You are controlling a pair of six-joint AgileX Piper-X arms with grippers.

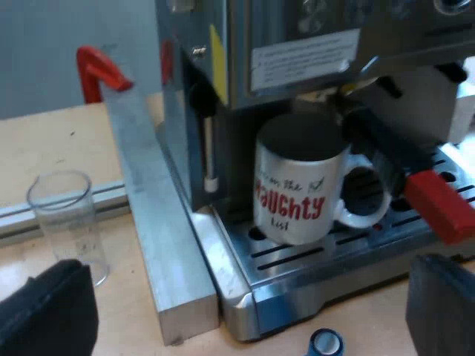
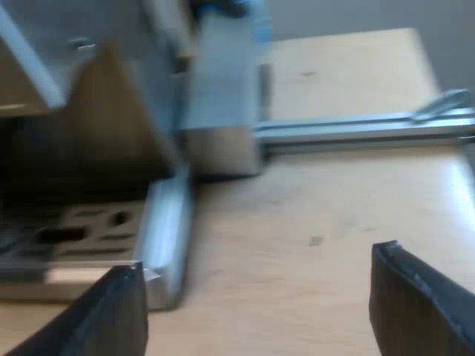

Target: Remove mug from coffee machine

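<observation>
The white ceramic mug with red lettering (image 1: 291,194) stands on the silver espresso machine's drip grate (image 1: 349,248). My left gripper (image 1: 249,268) and right gripper (image 2: 256,285) have fingers apart, empty.

Left hand (image 1: 252,271), fingers spread wide, empty, right hand (image 2: 256,259), fingers likewise spread, empty

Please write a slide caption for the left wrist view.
Open left gripper facing the mug on the espresso machine's drip tray, under the holder.
</observation>
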